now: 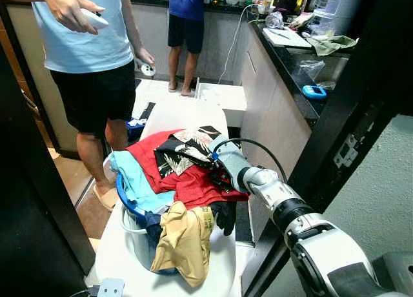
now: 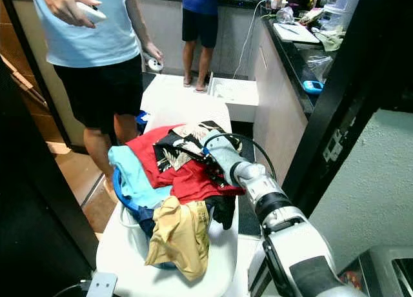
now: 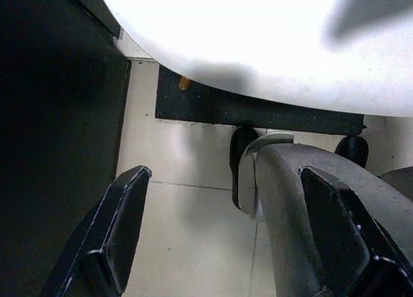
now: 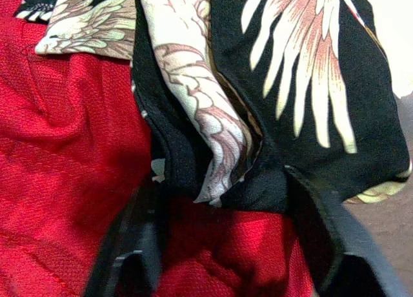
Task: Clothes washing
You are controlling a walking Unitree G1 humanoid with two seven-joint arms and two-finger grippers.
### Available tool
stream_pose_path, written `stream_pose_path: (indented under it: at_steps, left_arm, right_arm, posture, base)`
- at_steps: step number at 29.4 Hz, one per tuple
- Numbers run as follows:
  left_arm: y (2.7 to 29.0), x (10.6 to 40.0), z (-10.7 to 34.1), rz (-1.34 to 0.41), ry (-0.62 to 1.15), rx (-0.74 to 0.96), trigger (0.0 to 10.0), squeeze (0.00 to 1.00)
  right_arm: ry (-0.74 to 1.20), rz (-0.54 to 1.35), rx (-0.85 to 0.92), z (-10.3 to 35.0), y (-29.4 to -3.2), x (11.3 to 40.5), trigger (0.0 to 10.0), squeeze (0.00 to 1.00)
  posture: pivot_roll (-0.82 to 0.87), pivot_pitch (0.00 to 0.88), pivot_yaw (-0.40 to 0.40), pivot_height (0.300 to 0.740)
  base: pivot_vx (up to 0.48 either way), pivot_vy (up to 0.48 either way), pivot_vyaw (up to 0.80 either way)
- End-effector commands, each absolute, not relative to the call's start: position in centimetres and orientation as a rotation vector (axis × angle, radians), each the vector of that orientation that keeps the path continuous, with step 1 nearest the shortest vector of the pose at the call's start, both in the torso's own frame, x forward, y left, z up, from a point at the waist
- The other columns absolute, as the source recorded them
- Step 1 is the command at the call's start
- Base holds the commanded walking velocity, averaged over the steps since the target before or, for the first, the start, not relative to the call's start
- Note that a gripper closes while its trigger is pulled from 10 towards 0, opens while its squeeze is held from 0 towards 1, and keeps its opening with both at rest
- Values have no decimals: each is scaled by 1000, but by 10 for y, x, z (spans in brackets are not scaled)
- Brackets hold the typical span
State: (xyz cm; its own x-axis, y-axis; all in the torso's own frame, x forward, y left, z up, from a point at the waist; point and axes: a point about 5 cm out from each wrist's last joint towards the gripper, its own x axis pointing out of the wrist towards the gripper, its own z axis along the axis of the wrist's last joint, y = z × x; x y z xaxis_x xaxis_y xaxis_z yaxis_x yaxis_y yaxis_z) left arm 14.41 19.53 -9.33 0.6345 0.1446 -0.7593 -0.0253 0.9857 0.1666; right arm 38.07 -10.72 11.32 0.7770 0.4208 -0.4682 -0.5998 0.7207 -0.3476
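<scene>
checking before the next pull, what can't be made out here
- Blue basket: its inside, buried under clothes, eye views.
- Right gripper: fingertips sunk into the patterned black shirt and red garment, wrist view.
- Left gripper: open over floor.

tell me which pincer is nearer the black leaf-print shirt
Right. The right pincer has its fingers around a fold of the black leaf-print fabric shirt on the laundry pile; the left pincer hangs open over the floor tiles, below the white surface.
</scene>
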Motion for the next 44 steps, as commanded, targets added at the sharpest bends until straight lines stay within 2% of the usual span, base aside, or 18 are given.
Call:
stream_pose_path:
  at_steps: [1,11,15,19,22,23,25,26,27,31,34,41,42,43,44]
  left_arm:
    - [193,132,-99,80,930,145,10000,0]
    - [194,129,-100,82,938,143,10000,0]
    - [194,127,-100,81,945,143,10000,0]
    - [194,125,-101,79,955,142,10000,0]
    - [193,124,-102,77,960,141,10000,0]
    - [193,124,-102,77,960,141,10000,0]
    - [193,123,-102,75,964,140,10000,0]
    - [193,123,-102,75,964,140,10000,0]
    - [193,123,-102,74,966,140,10000,0]
    - [193,121,-103,70,975,140,10000,0]
    - [193,120,-103,69,978,140,10000,0]
    - [193,118,-104,65,991,139,10000,0]
    - [193,117,-104,64,995,138,10000,0]
    - [193,117,-104,64,995,138,10000,0]
    - [193,117,-105,65,999,137,10000,0]
  right_arm:
    - [423,555,-481,103,-116,377,0,0]
    - [426,570,-374,104,-111,376,0,0]
    - [412,604,-265,109,-104,377,0,0]
    - [374,761,-76,121,-87,375,0,0]
    - [353,950,-28,125,-76,367,0,0]
    - [353,950,-28,125,-76,367,0,0]
    - [319,1133,-25,128,-69,355,0,0]
    - [319,1133,-25,128,-69,355,0,0]
    - [302,1227,-26,128,-67,347,0,0]
    - [301,1370,-31,123,-63,330,0,0]
    - [311,1398,-31,121,-62,326,0,0]
    - [450,1366,-190,90,-61,318,0,0]
    - [491,1324,-227,81,-60,318,1529,0]
    - [491,1324,-227,81,-60,318,1529,0]
    - [506,1289,-220,78,-57,319,10000,0]
  posture:
    - [189,0,-101,740]
    - [192,0,-97,740]
    - [193,0,-97,740]
    - [191,0,-95,740]
    - [190,0,-95,740]
    - [190,0,-95,740]
    - [187,0,-94,740]
    - [187,0,-94,740]
    - [187,0,-94,740]
    - [182,0,-92,740]
    - [182,0,-92,740]
    - [175,0,-90,740]
    - [175,0,-91,740]
    - [175,0,-91,740]
    - [176,0,-91,740]
  base:
    - [0,0,0]
    - [0,0,0]
    - [0,0,0]
    - [0,0,0]
    - [0,0,0]
    - [0,0,0]
    - [0,0,0]
    - [0,0,0]
    - [0,0,0]
    - [0,0,0]
    - [0,0,0]
    - [0,0,0]
    - [0,0,0]
    - [0,0,0]
    - [0,0,0]
